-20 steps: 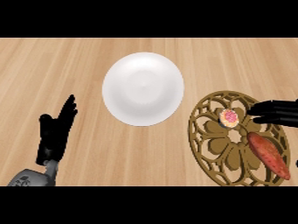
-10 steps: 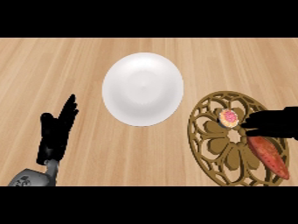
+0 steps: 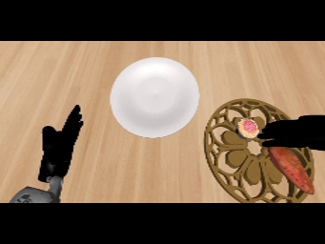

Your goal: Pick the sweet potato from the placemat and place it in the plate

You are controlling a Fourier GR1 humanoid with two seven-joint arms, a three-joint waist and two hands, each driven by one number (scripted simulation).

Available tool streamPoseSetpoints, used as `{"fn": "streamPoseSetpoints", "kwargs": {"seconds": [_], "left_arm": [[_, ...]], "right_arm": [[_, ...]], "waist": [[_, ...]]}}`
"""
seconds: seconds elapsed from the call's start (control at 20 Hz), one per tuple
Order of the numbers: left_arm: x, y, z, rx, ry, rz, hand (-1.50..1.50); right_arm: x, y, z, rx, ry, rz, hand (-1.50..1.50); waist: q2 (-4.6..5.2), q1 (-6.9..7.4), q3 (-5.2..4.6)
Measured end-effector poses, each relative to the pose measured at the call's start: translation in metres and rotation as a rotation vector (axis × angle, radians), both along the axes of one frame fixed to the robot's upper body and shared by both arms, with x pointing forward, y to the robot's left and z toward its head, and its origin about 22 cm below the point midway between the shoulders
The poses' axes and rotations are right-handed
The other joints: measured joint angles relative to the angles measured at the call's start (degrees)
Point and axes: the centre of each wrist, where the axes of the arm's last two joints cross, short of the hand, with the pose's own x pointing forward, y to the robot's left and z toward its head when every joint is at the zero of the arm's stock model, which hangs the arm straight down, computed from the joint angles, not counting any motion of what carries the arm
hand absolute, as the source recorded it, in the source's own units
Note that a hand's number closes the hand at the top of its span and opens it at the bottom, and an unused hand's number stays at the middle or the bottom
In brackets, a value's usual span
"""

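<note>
Right hand (image 3: 307,134) overhangs sweet potato (image 3: 291,168) near placemat (image 3: 229,157) edge.

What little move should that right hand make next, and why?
Probably lower and curl round the sweet potato. The right hand hovers open just above its upper end on the placemat, and the plate holds nothing yet.

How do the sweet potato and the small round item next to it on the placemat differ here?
The sweet potato is long, tapered and orange-red; the round item is small and disc-like, with a pink centre and a tan rim. The sweet potato lies toward the lower right of the placemat, the round item nearer its upper middle. The right hand hangs above the sweet potato's upper end, its fingertips beside the round item. Both rest on the placemat; neither is in the plate.
</note>
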Motion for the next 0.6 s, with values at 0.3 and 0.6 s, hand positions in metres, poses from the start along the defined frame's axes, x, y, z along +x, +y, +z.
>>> {"fn": "streamPoseSetpoints", "kwargs": {"seconds": [0.3, 0.6], "left_arm": [[0.0, 0.005, -0.005, 0.003, -0.001, 0.009, 0.0], [-0.001, 0.002, 0.002, -0.002, 0.005, 0.007, 0.0]], "right_arm": [[0.003, 0.009, -0.016, -0.009, 0.014, 0.023, -1.5], [0.006, 0.013, -0.029, -0.026, 0.026, 0.034, -1.5]], "waist": [[-0.13, -0.48, -0.03], [-0.31, -0.63, -0.11]]}}
